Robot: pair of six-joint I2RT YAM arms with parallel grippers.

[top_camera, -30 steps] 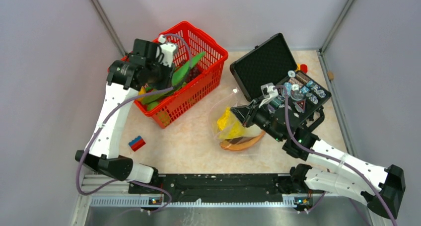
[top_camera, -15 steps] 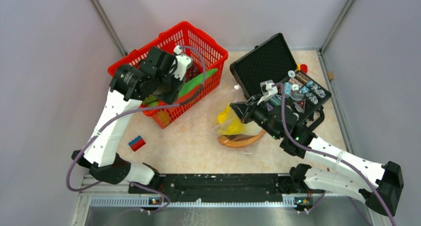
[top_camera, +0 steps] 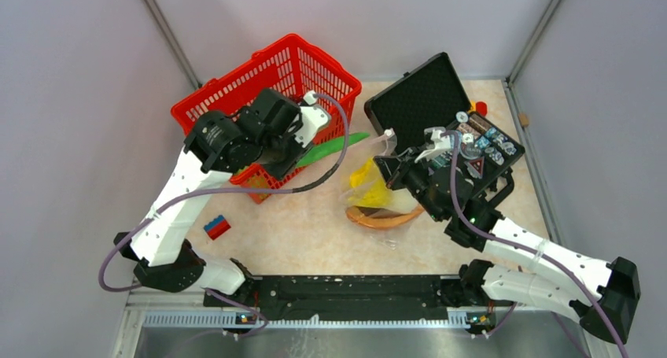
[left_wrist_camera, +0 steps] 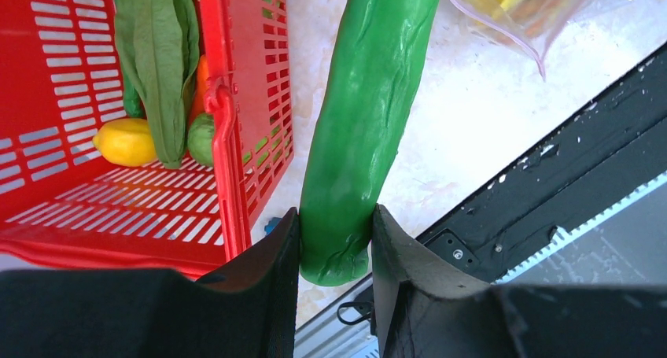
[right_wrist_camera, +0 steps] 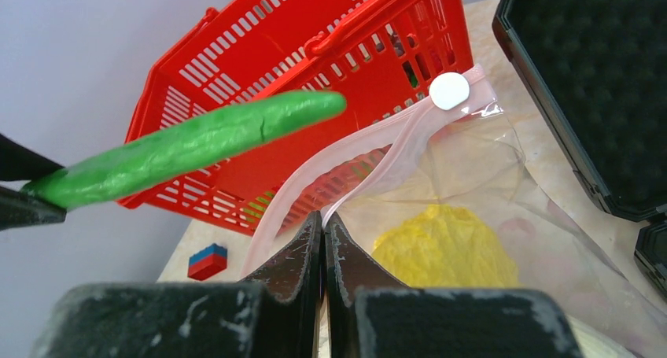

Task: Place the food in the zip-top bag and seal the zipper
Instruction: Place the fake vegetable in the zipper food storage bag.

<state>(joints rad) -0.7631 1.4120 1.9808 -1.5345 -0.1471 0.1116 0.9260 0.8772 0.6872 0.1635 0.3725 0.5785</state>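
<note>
My left gripper [left_wrist_camera: 334, 224] is shut on a long green pod [left_wrist_camera: 368, 106] and holds it in the air just outside the red mesh basket, its tip [top_camera: 346, 141] pointing towards the bag. My right gripper [right_wrist_camera: 323, 220] is shut on the pale pink zipper strip [right_wrist_camera: 370, 149] of the clear zip-top bag [top_camera: 377, 189], holding its mouth up and open; a white slider [right_wrist_camera: 450, 90] sits at the strip's end. Inside the bag lie a yellow piece [right_wrist_camera: 442, 244] and an orange curved piece [top_camera: 384, 218]. More food stays in the basket: green pods [left_wrist_camera: 157, 55], a yellow piece [left_wrist_camera: 126, 142].
The red mesh basket [top_camera: 236, 98] stands at the back left. An open black hard case [top_camera: 429, 98] with small assorted items lies at the back right. A small red-and-blue block [top_camera: 217, 226] sits near the left arm.
My left gripper has lifted the green pod out of the basket and carried it right towards the bag. My right gripper has raised the bag's mouth a little.
</note>
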